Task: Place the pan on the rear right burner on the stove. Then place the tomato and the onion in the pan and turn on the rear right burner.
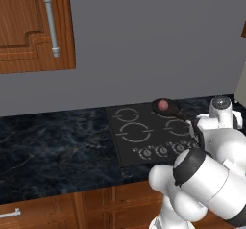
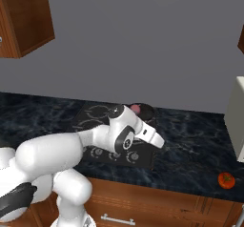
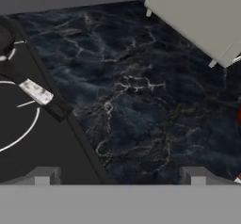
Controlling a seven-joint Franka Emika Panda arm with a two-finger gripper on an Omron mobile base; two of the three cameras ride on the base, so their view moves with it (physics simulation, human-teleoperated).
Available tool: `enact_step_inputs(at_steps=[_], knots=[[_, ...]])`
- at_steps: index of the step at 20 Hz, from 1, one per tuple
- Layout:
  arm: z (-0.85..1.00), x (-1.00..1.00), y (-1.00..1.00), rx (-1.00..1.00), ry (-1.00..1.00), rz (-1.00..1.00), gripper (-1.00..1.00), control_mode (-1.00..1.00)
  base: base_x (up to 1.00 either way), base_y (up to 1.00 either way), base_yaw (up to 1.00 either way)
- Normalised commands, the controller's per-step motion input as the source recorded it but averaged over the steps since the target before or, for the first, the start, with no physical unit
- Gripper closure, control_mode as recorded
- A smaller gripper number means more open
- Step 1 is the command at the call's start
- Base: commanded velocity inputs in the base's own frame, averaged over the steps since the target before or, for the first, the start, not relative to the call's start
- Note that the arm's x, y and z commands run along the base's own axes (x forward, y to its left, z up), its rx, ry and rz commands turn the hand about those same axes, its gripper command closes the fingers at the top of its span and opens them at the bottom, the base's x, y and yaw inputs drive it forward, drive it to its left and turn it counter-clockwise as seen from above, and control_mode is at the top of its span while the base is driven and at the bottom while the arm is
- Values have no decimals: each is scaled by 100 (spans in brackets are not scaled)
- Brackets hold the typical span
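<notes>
On the dark marble counter (image 3: 141, 91), the fingers (image 3: 42, 176) stand wide apart, empty, the tomato (image 3: 239, 117) cut off at the edge.

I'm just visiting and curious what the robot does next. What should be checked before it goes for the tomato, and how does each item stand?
1. Pan on the rear right burner of the stove: ok.
2. Onion in the pan: ok.
3. Tomato located: ok, it lies on the counter far to the right, not yet in the pan.
4. Gripper open and holding nothing: ok.
5. Gripper over the tomato: not ok, it hangs over the counter beside the stove.
6. Burner on: cannot tell.
</notes>
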Motion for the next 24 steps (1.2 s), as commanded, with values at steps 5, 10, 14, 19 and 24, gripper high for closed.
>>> enact_step_inputs(at_steps=[5,10,14,19,24], knots=[[42,-20,-30,1,19,0,-100,-100,0,0,0],[10,0,-26,0,28,0,-100,-100,0,0,0],[4,-6,-28,4,30,0,-100,-100,0,0,0],[0,-11,-43,5,12,0,-100,-100,0,0,0],[0,-21,-58,16,0,0,-100,-100,0,0,0]])
